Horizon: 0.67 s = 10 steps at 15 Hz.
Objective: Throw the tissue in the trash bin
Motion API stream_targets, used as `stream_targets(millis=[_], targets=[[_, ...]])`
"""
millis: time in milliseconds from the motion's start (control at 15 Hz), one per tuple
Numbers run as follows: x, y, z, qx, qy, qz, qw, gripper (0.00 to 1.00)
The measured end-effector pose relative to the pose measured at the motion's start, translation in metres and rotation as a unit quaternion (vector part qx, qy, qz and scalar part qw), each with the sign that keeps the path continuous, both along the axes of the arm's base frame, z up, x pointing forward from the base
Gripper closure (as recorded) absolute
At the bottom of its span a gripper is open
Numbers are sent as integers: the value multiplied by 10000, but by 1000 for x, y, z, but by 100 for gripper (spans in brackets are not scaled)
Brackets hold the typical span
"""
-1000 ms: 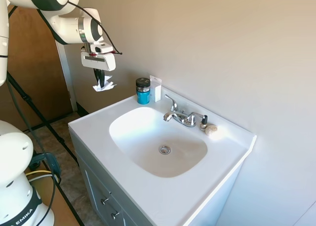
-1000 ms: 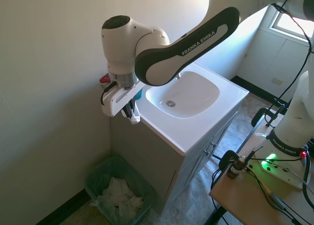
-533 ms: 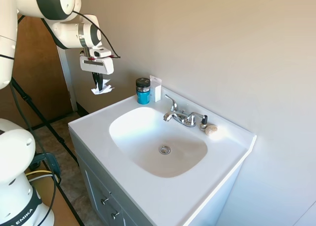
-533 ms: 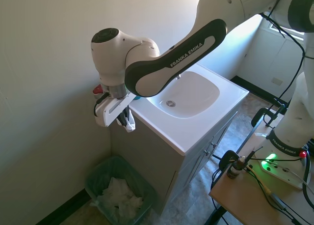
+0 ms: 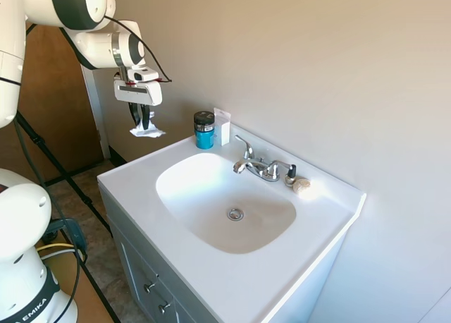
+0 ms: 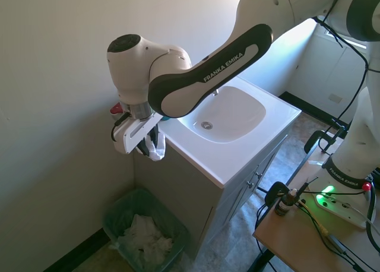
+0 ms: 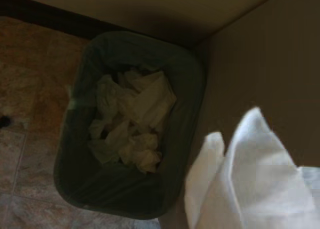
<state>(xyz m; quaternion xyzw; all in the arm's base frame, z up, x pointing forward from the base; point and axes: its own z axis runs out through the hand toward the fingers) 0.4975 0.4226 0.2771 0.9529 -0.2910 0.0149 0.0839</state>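
The gripper [image 6: 148,146], pinching the tissue [image 6: 156,150], has barely moved over the past second and still hangs beside the cabinet, high above the bin [image 6: 113,220]. That likely puts release close. The tissue dangles below the fingers, crumpled and spread out sideways.
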Motion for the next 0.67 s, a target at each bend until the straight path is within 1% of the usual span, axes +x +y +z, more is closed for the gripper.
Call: stream_targets(millis=[400, 533, 667], targets=[[8, 1, 14, 11, -44, -58, 10000, 0], [14, -1, 27, 38, -144, -93, 9998, 0], [18, -8, 50, 22, -306, -126, 9994, 0]])
